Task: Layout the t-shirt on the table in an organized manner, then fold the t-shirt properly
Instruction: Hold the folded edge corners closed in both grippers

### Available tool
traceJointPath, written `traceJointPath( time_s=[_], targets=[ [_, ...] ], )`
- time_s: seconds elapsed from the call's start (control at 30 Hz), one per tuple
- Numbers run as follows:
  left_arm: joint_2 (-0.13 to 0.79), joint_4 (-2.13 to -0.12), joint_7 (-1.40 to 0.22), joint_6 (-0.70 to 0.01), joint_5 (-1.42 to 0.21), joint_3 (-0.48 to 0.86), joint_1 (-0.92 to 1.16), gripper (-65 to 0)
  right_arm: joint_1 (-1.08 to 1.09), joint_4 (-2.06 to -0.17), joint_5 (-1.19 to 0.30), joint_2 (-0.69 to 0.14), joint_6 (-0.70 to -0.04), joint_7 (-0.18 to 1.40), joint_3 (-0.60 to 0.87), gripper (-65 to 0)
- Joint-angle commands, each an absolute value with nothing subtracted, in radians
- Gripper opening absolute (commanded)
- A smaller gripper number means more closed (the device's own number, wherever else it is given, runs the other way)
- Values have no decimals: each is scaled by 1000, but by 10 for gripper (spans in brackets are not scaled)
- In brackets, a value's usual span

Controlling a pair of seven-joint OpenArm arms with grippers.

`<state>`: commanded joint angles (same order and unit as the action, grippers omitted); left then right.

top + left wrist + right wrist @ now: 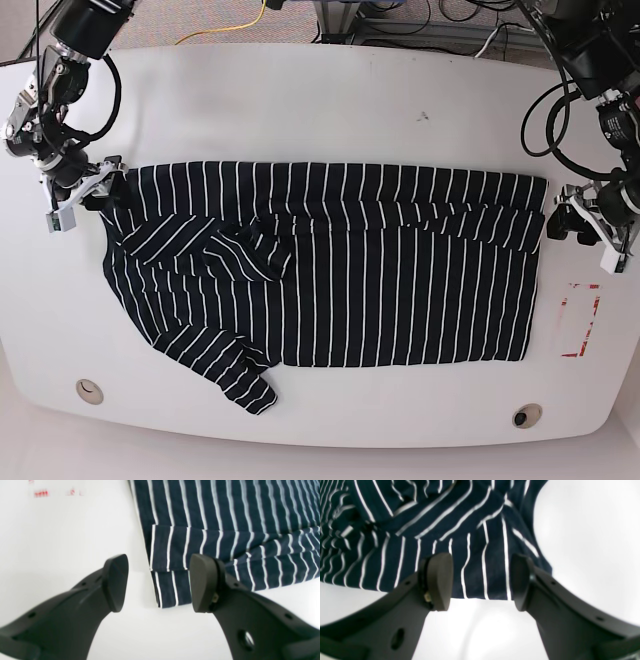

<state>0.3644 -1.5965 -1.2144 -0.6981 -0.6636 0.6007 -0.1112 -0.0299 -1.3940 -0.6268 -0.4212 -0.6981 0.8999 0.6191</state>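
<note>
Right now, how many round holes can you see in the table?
2. One hole is near the front edge of the table, on the base view's left; the other hole is near that edge on the right. The t-shirt may hide more.

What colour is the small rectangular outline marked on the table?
Red outline mark, near the glossy white table's edge; clearest in the base view.

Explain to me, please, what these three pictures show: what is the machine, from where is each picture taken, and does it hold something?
A robot with two arms works at a glossy white table. The base view looks down from above. The other two pictures come from cameras on the wrists, looking past each dark gripper. A dark t-shirt with thin white stripes lies spread out, partly folded. The left gripper is open at one corner of the shirt; the right gripper is open at the opposite end. Neither holds anything. A small red outline is marked on the table.
</note>
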Motion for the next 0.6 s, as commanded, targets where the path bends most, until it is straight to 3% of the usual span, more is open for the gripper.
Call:
traceJointPath(
  time_s=[0.27, 0.6],
  targets=[
    [364, -1699, -1214, -698, -679, 601, -68, -286, -30, -1257, -627, -472, -698, 763, 567, -296],
    [364, -1727, -1214, -698, -679, 601, -42, -286, -30, -1242, -625, -516, -698, 751, 567, -296]
  ],
)
